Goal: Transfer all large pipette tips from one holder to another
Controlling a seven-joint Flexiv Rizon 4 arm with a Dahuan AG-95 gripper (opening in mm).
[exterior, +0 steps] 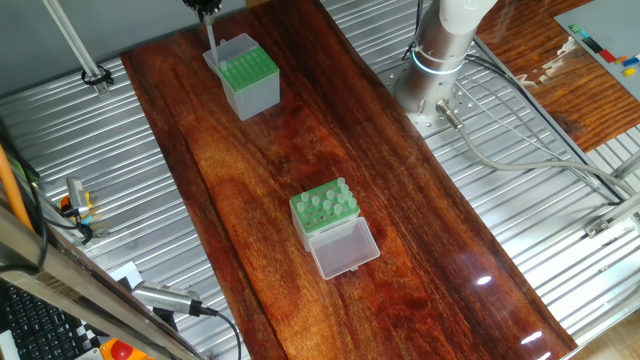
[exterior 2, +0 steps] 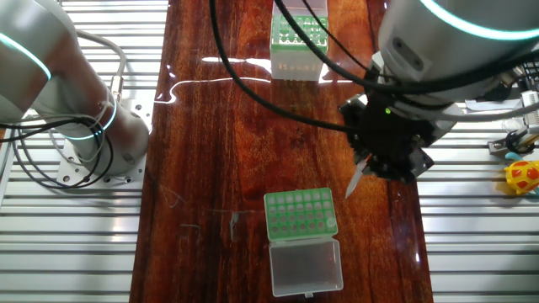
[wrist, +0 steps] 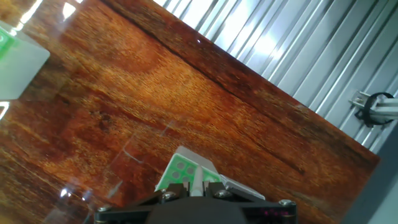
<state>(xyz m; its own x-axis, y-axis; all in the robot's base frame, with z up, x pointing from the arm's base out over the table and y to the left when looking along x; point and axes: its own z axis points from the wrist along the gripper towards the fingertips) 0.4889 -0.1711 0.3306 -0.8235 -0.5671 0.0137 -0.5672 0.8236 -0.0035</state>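
My gripper [exterior: 206, 10] is shut on one large pipette tip [exterior: 212, 42], which hangs point down just over the back left edge of the taller translucent box [exterior: 248, 75] with the green perforated top. From the other fixed view the tip [exterior 2: 357, 178] slants below the gripper [exterior 2: 369, 164], up and to the right of that box [exterior 2: 301, 212]. The hand view shows the tip [wrist: 198, 180] between the fingers, with the box's green top [wrist: 181, 169] beyond it. The low green rack [exterior: 325, 207] holds several pale tips, and its clear lid [exterior: 343, 247] lies open beside it.
The robot base [exterior: 440, 60] stands on the ribbed metal surface right of the wooden board, with cables trailing from it. Tools and cables lie along the left edge [exterior: 80, 205]. A yellow object [exterior 2: 524, 175] sits at the right edge. A metal clamp [wrist: 373, 106] sits off the board.
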